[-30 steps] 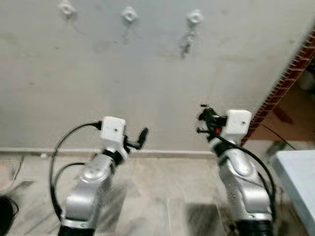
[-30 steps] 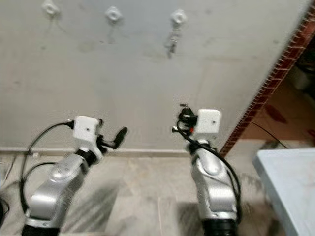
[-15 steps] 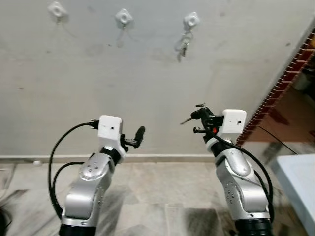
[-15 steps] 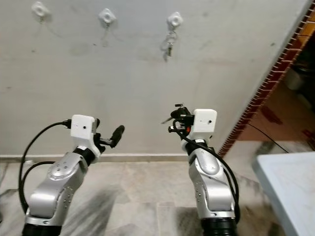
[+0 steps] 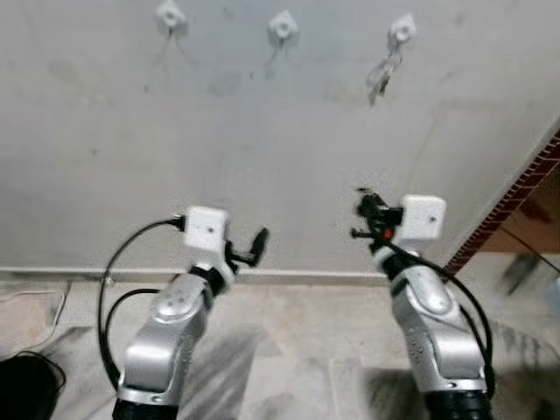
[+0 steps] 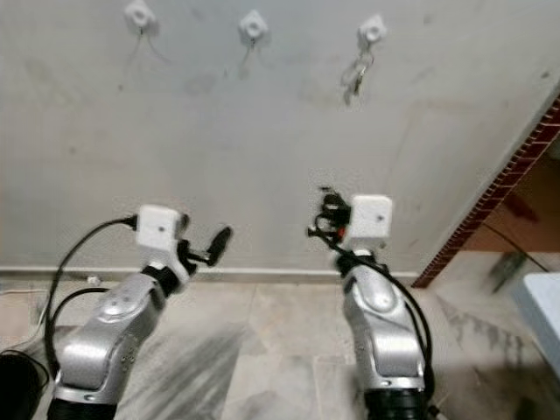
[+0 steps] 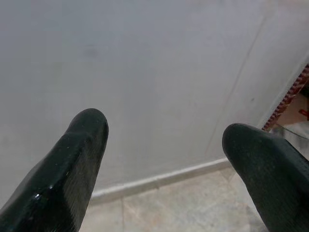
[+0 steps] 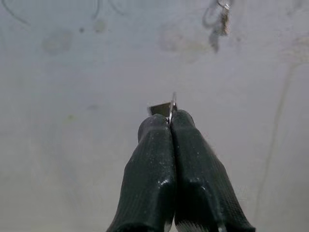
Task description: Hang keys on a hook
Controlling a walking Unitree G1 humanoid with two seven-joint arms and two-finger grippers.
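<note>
Right wrist view: the right claw (image 8: 170,121) has its two black fingers (image 8: 149,164) pressed together, pinching a small silver key (image 8: 163,108) whose metal edge sticks out just past the fingertips. Above it on the wall (image 8: 72,145) hangs a second key set (image 8: 219,24), well apart from the claw.

Left eye view: three white hooks sit in a row high on the wall, the left hook (image 5: 169,15), the middle hook (image 5: 282,25) and the right hook (image 5: 402,29). The hanging key set (image 5: 380,77) dangles from the right hook; the other two hooks carry nothing. The right claw (image 5: 363,210) is raised in front of the wall, below the right hook and a little to its left, far beneath the row. The left claw (image 5: 258,242) is held at a similar height on the robot's left, pointing toward the wall.

Left wrist view: the left claw (image 7: 164,140) is spread wide, with bare wall and the skirting (image 7: 159,179) showing between its fingers. A brick edge (image 5: 512,203) borders the wall on the right, and a tiled floor (image 5: 289,350) lies below.
</note>
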